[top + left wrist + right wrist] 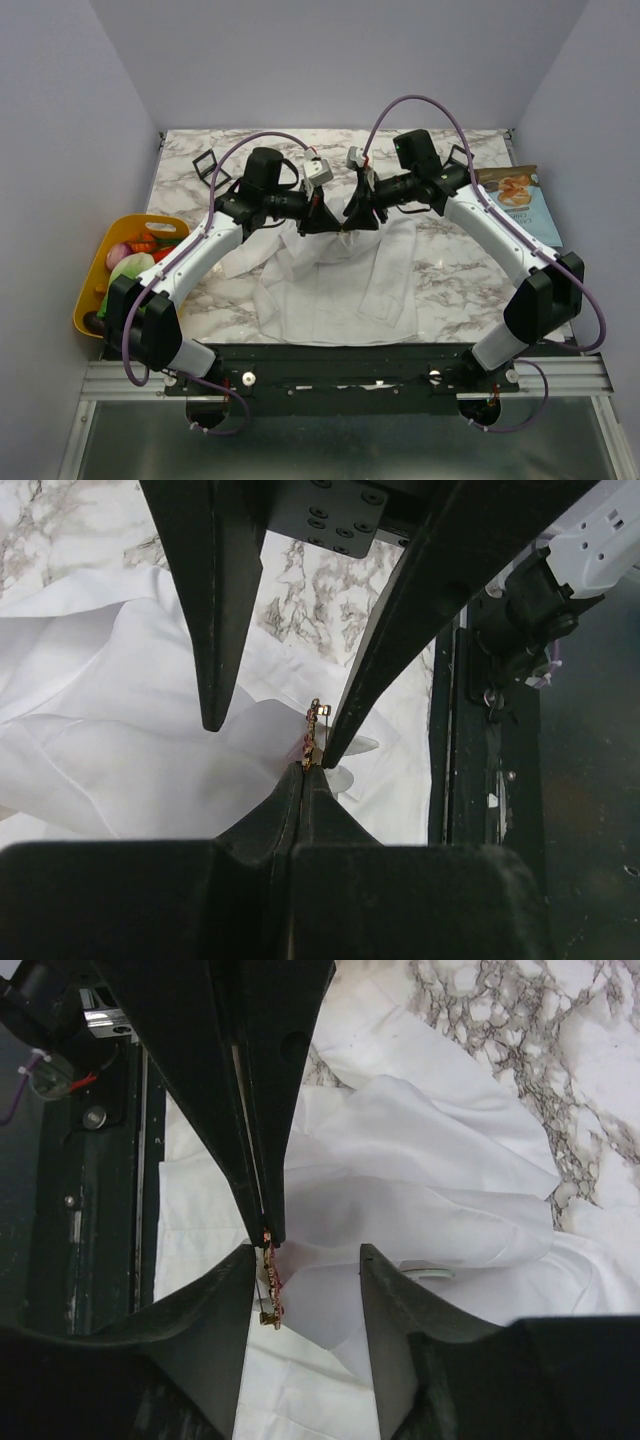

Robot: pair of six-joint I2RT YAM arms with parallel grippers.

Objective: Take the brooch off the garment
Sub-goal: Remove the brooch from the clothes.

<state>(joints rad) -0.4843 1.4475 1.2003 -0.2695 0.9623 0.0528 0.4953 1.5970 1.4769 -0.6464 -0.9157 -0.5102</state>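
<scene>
Marbled bench [450,270] bearing the garment [330,285], lifted between both arms; brooch [312,730] edge-on, pinched at the tips of the pressed-together left jaws; right jaws spread around it, one tip touching. Pull apart slowly, lest thin fabric tear.

The large white thin-fabric button-up shirt [335,275] lies crumpled on the marble tabletop, its upper part bunched and lifted. The tiny brooch [312,730], seen edge-on with a gold-coloured pin back and reddish rim, stands upright at a raised fold of the cloth.
</scene>
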